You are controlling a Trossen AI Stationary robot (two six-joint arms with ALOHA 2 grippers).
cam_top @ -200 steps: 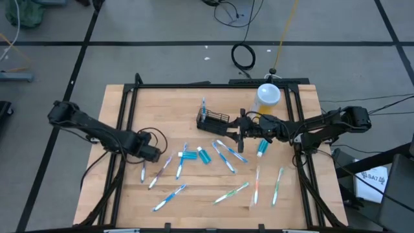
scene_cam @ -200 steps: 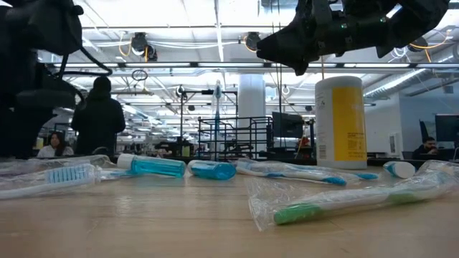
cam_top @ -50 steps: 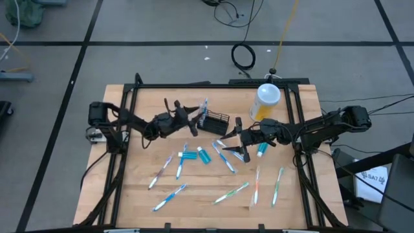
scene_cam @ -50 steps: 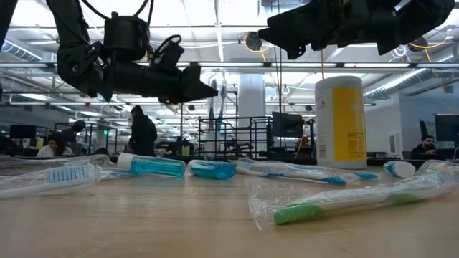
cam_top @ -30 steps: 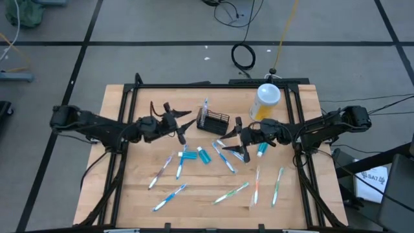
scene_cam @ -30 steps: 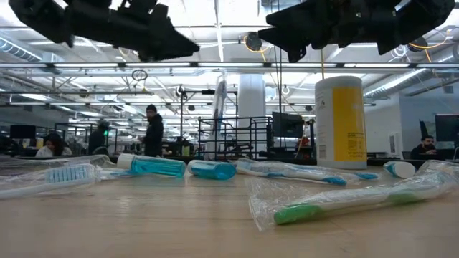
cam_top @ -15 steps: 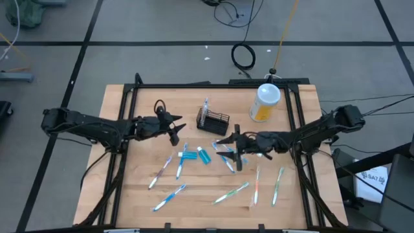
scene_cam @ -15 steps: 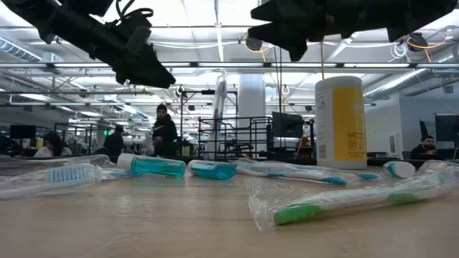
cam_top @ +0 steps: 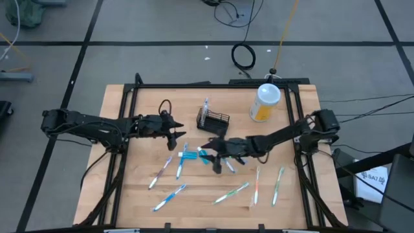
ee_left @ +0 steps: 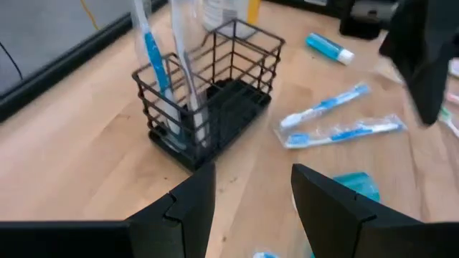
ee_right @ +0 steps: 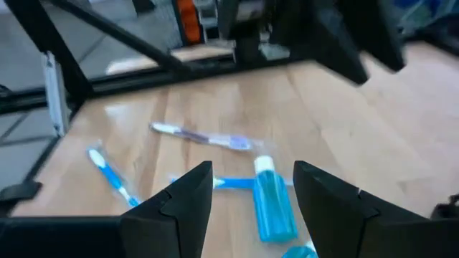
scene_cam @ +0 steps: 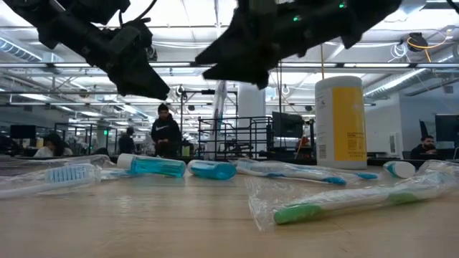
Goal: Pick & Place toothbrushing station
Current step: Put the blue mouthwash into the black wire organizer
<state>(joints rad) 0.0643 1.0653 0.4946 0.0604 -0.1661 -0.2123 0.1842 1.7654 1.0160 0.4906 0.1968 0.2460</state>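
Observation:
The toothbrushing station (cam_top: 214, 120) is a small black wire caddy that stands on its base at the table's far middle. Two wrapped toothbrushes (ee_left: 163, 64) stand upright in one end of it. My left gripper (cam_top: 176, 133) hovers open just left of the caddy and slants down toward it; in its wrist view the caddy (ee_left: 208, 93) lies ahead of the open fingers (ee_left: 251, 208). My right gripper (cam_top: 206, 150) hovers open in front of the caddy, above a blue tube (ee_right: 272, 201) that lies flat. Neither gripper holds anything.
A yellow bottle with a white lid (cam_top: 266, 102) stands at the far right. Wrapped toothbrushes (cam_top: 231, 193) (cam_top: 169, 197) (cam_top: 278, 184) and another blue tube (cam_top: 187, 156) lie scattered over the table's middle and near half. A black frame (cam_top: 123, 110) borders the table. A person (scene_cam: 166, 132) stands in the room behind.
My right gripper has reached toward the table's left and a little down, from beside the caddy's right end to above the blue tubes in front of it. My left gripper has tipped its fingers up from pointing straight down while staying left of the caddy. The caddy has not moved.

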